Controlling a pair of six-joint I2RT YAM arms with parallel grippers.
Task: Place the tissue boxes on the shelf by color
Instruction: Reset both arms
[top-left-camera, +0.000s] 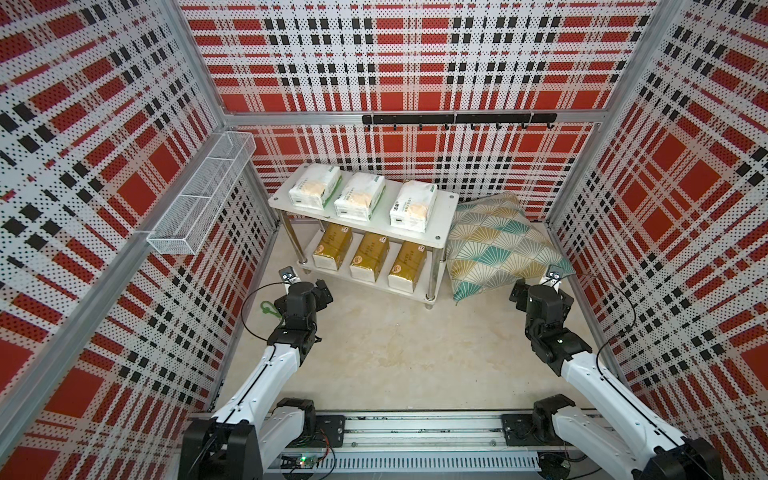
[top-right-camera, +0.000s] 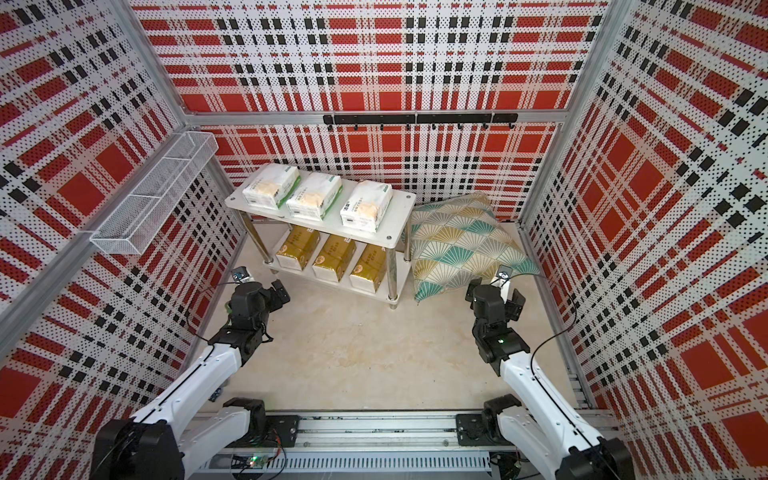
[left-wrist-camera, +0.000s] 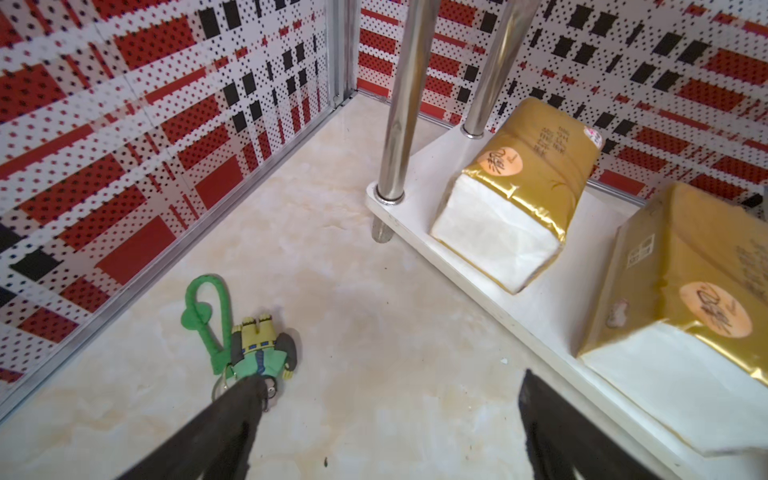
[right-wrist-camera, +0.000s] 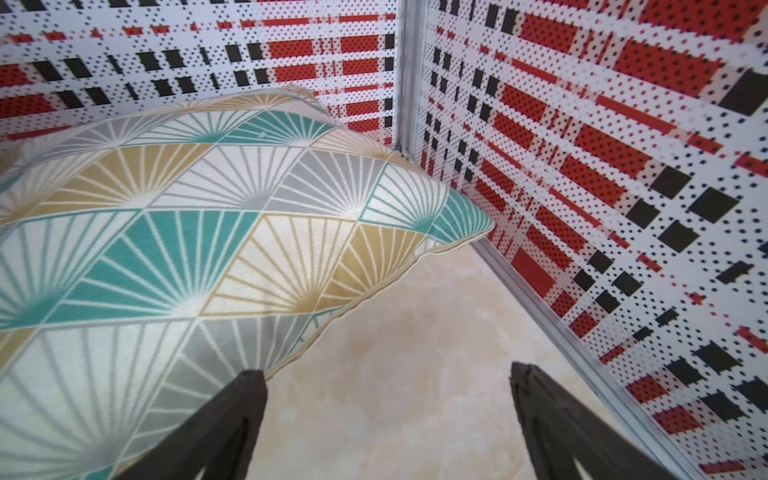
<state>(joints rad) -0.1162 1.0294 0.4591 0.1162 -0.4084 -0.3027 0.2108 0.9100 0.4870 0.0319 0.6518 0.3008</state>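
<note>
1. Both top views give the whole cell. The shelf (top-left-camera: 448, 208) stands against the far wall, and all six packs are on it.
2. Upper tier: three white tissue packs (top-left-camera: 359, 202) lie side by side. Only the top views show this tier.
3. Lower tier: three gold tissue packs (top-left-camera: 370, 256) lie in a row, white ends facing the arms.
4. The left wrist view shows only the lower board, with the leftmost gold pack (left-wrist-camera: 511, 187) beside two chrome legs and the middle gold pack (left-wrist-camera: 685, 299) partly cut off.
5. Left gripper (left-wrist-camera: 390, 378): fingers spread wide over bare floor in front of the shelf, gripping nothing.
6. The left wrist view shows a green keychain figure (left-wrist-camera: 262, 349) on the floor. One fingertip overlaps it, but contact cannot be judged. In a top view only its green loop (top-left-camera: 268, 308) shows beside the arm.
7. Right gripper (right-wrist-camera: 384, 370): fingers spread wide, gripping nothing, near the pillow's corner.
8. The right wrist view shows only the fan-patterned pillow (right-wrist-camera: 208, 232), floor and wall. The top views place the pillow just beside the shelf's right end.
9. Wire mesh basket (top-left-camera: 199, 199) hangs on the left wall.
</note>
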